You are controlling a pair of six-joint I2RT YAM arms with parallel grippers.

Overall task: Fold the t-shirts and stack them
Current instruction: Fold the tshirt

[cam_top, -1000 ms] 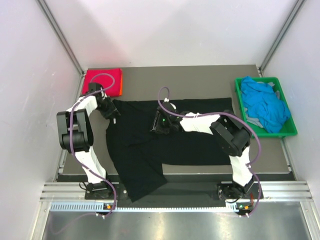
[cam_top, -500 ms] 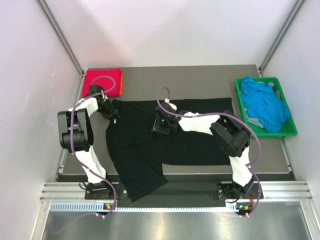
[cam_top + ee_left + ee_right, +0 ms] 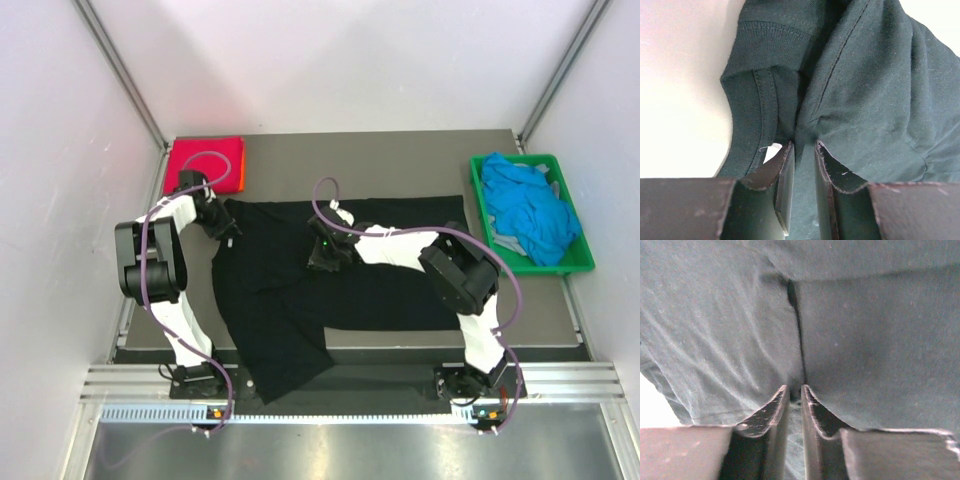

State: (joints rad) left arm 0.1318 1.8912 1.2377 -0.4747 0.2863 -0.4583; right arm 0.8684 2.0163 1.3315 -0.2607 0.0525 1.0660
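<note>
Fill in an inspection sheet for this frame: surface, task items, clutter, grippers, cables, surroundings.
Surface: grey table, no spills seen.
Job's things: black t-shirt spread across the middle, one corner hanging over the near edge; magenta-red shirt folded at far left; blue shirts heaped in the green crate at right.
Clutter: nothing seen.
Grippers: left fingers are closing on the black t-shirt beside its collar; right fingers pinch a fold mid-shirt.
Cables: purple cables loop off both arms.
Surroundings: white walls on three sides; metal rail in front.
</note>
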